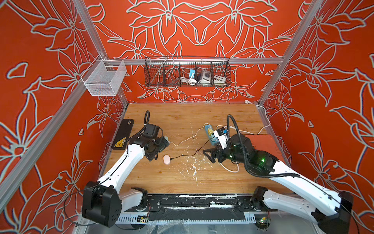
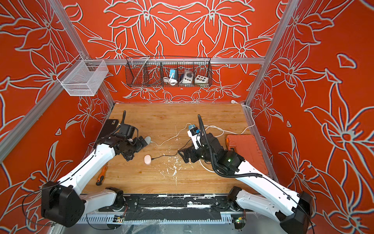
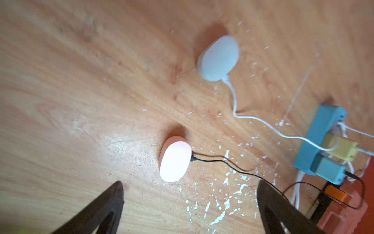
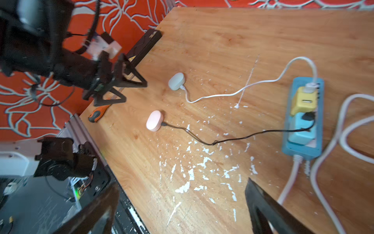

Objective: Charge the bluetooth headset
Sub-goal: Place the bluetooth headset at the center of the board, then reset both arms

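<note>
**Clerk:** Entry one, pink case (image 1: 166, 159). Where is it lying?

**Checker:** It is lying flat on the table (image 1: 182, 115), left of centre. It is sitting just near of the grey case (image 2: 148, 139), and the two are not touching. In both top views it is sitting between the two arms, closer to the left one.

**Clerk:** Axis and heading?

**Checker:** Its long axis is running roughly near to far. Its port is facing right. The black cable (image 4: 211, 143) is sitting plugged in there and trailing right to the blue adapter (image 4: 301, 133) on the strip (image 4: 303, 152).

**Clerk:** Grey case?

**Checker:** A white cable (image 4: 232, 94) is running from it to the yellow adapter (image 4: 303, 100) on the same strip.

**Clerk:** Pincers?

**Checker:** The left gripper (image 3: 190, 183) is hovering with its fingers spread wide and pinching nothing. The pink case is lying just beyond its tips. The right gripper (image 4: 183, 183) is also gaping and carrying nothing, to the right of the case and apart from it.

**Clerk:** Writing?

**Checker:** The black box (image 1: 123, 131) at the table's left edge is carrying a yellow warning label and small white print. Both are showing too small to read. As for lettering on the cases, I cannot tell.
</note>
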Tool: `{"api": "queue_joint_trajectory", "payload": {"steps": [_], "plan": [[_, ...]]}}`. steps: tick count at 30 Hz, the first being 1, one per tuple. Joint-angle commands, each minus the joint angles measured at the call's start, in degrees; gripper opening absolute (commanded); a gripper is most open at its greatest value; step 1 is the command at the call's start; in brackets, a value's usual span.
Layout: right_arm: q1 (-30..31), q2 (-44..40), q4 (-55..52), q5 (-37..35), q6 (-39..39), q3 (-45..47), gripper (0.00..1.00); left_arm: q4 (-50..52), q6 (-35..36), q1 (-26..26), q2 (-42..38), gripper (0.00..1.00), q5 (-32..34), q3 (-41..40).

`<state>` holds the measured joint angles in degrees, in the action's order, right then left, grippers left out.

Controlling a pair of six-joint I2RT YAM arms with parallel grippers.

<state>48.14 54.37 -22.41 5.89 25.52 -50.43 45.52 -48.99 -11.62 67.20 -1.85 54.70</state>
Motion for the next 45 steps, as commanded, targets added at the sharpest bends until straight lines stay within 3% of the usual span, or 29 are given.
{"api": "queue_joint_trajectory", "payload": {"steps": [1,6,9,12,15,17,20,24,28,32,36,38,40,41,43,45], "plan": [[-2.68,0.68,-5.46,-8.68,-1.49,-2.88,0.98,3.68,8.53,0.24,-2.09,0.99,5.74,2.61],[-8.37,3.94,-8.70,-19.33,-2.02,-5.35,0.98,0.43,17.68,0.23,-4.27,0.99,13.31,3.16],[-10.92,4.83,-5.63,-30.31,-3.26,-4.11,0.98,-8.48,24.97,0.27,-8.17,0.98,14.38,-1.14],[-12.82,5.03,4.75,-42.59,-8.85,1.61,0.98,-19.19,30.79,0.27,-13.16,0.97,19.40,-7.18],[-16.01,6.71,13.28,-49.69,-12.75,6.80,0.98,-31.86,35.98,0.36,-15.34,0.99,25.64,-14.72],[-18.06,7.47,19.45,-53.43,-15.52,10.80,0.98,-38.31,39.70,0.81,-13.85,0.99,28.85,-17.69],[-21.59,9.31,33.50,-55.26,-21.97,18.13,0.98,-39.93,38.05,3.96,-8.09,0.99,29.29,-17.93],[-27.55,14.37,38.53,-52.37,-21.26,21.32,0.98,-48.46,41.44,4.54,-0.98,0.99,30.75,-20.23],[-29.93,19.28,54.09,-48.09,-25.48,27.08,0.98,-60.34,41.33,6.44,4.92,0.98,30.95,-24.44],[-30.01,22.67,65.42,-45.12,-31.67,30.13,0.98,-78.28,45.61,6.73,7.57,0.94,27.85,-32.32],[-32.94,26.97,79.56,-39.70,-32.60,34.69,0.98,-87.40,46.61,7.86,10.32,0.92,22.87,-36.15],[-34.03,25.04,74.66,-36.95,-30.95,34.04,0.98,-89.16,47.33,8.50,11.35,0.90,18.96,-36.96],[-37.92,23.44,71.72,-27.63,-28.85,34.44,0.98,-92.30,47.16,9.06,13.45,0.90,18.20,-37.79],[-41.00,24.14,72.76,-22.36,-27.04,35.51,0.98,-93.09,47.41,9.11,14.20,0.90,17.67,-37.94],[-42.89,29.80,82.60,-21.03,-26.44,36.48,0.98,-91.95,47.23,9.25,13.75,0.92,17.33,-37.63],[-42.84,25.92,68.15,-19.76,-25.78,32.58,0.98,-91.91,47.25,9.27,13.82,0.99,17.39,-37.66]]}}
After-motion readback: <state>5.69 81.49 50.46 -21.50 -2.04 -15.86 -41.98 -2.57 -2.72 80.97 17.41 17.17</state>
